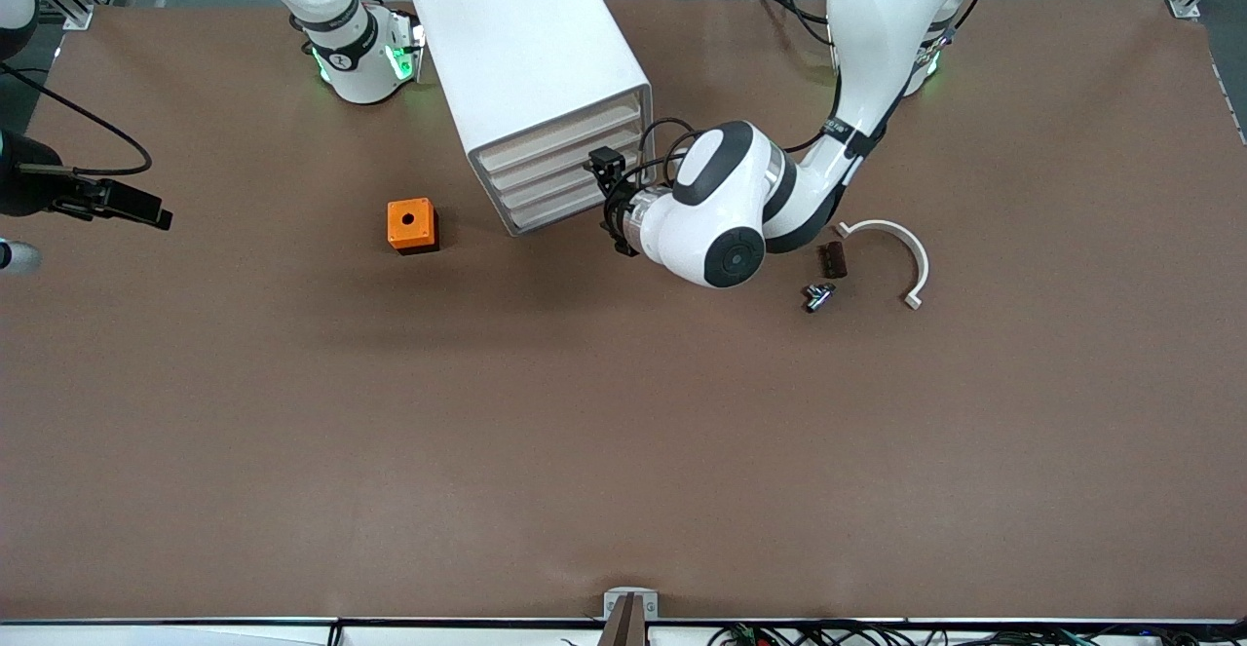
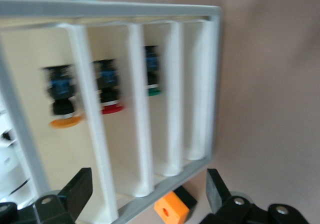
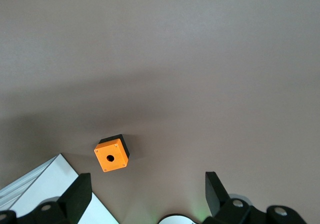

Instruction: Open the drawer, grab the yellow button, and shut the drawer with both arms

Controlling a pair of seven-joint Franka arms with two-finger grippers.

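Note:
The white cabinet (image 1: pixel 531 61) stands near the arms' bases, all four drawers pushed in; the uppermost drawer (image 1: pixel 560 139) is shut. My left gripper (image 1: pixel 602 188) is open just in front of the drawer fronts, holding nothing. In the left wrist view its fingers (image 2: pixel 80 189) spread wide before the cabinet (image 2: pixel 212 84). The button (image 2: pixel 65 120) with its orange-yellow cap shows in the uppermost drawer (image 2: pixel 45 59). My right gripper (image 3: pixel 146 189) is open and empty, held high over the table, and shows at the right arm's end of the front view (image 1: pixel 146 209).
An orange cube with a hole (image 1: pixel 411 225) sits beside the cabinet, toward the right arm's end. A white curved piece (image 1: pixel 901 251), a dark brown part (image 1: pixel 833 259) and a small metal part (image 1: pixel 818 295) lie by the left arm's elbow. Red (image 2: pixel 112 109) and green (image 2: pixel 153 90) buttons sit in lower drawers.

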